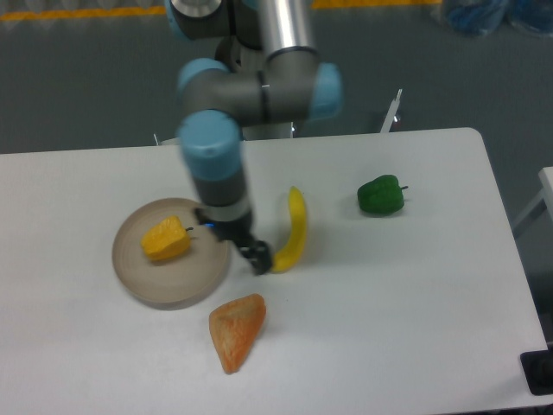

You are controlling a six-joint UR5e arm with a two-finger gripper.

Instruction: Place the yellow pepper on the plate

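Note:
The yellow pepper (166, 239) lies on the round grey-beige plate (173, 284), near its middle, with nothing touching it. My gripper (256, 258) hangs to the right of the plate, just past its rim and beside the lower end of the banana. Its dark fingers are blurred by motion, so their spread does not show. Nothing is seen between them.
A long yellow banana (294, 228) lies right of the plate, close to my gripper. An orange wedge-shaped piece (236, 330) sits in front of the plate. A green pepper (381, 195) rests at the back right. The table edge runs along the right.

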